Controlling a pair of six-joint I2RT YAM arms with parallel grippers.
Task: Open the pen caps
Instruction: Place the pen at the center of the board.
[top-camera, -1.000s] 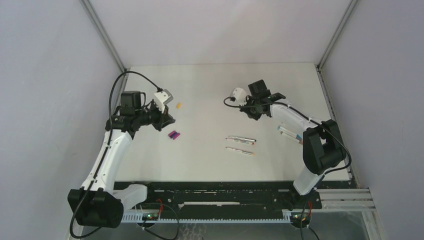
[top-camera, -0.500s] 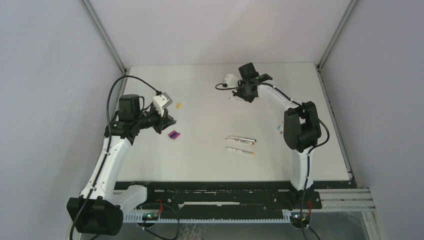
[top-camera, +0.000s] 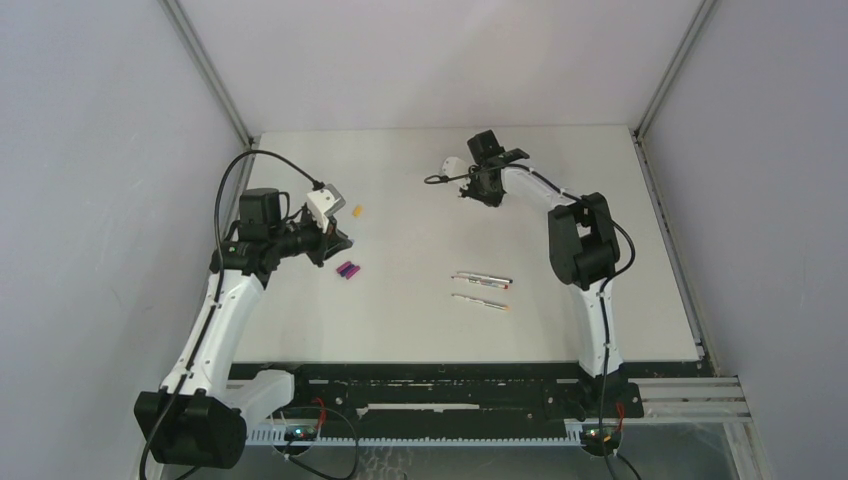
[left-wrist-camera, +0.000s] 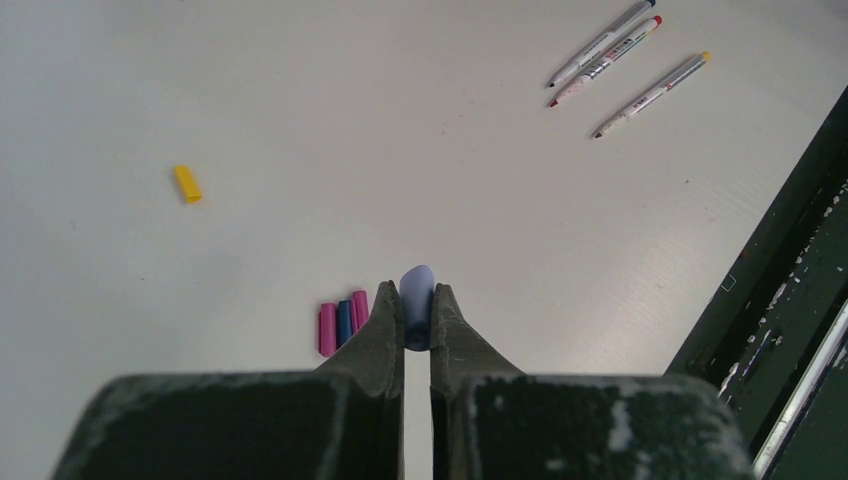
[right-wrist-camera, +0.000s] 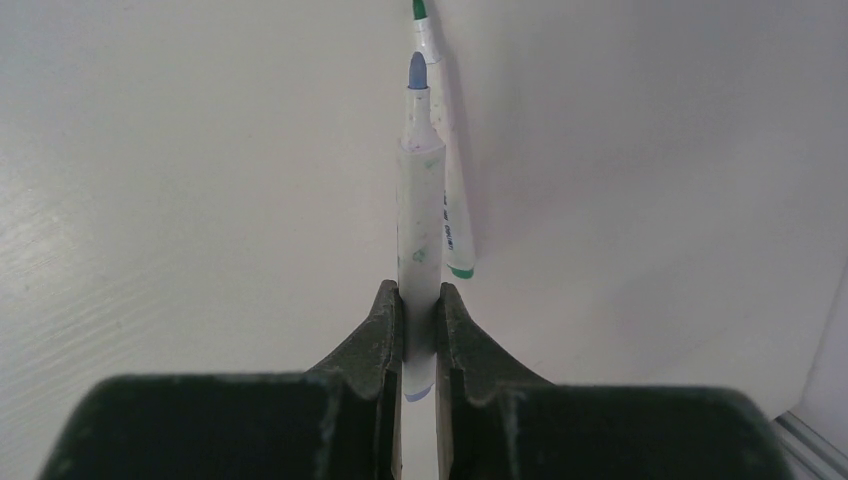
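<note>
- left gripper (left-wrist-camera: 417, 305) pinches a pale blue pen cap (left-wrist-camera: 417, 282) between its tips, near three caps (left-wrist-camera: 343, 324) lying side by side on the table (left-wrist-camera: 300, 100)
- a yellow cap (left-wrist-camera: 187, 183) lies well apart
- right gripper (right-wrist-camera: 420, 300) is clamped on an uncapped blue-tipped pen (right-wrist-camera: 420, 190), just beside a green-tipped pen (right-wrist-camera: 452, 215) lying on the table

I get bright, even, diffuse light over the white table (top-camera: 420, 330), and shadows are faint and soft-edged. My top view is sharp. In the wrist views, the left hand (left-wrist-camera: 417, 300) and right hand (right-wrist-camera: 418, 292) look dark and slightly blurred.
</note>
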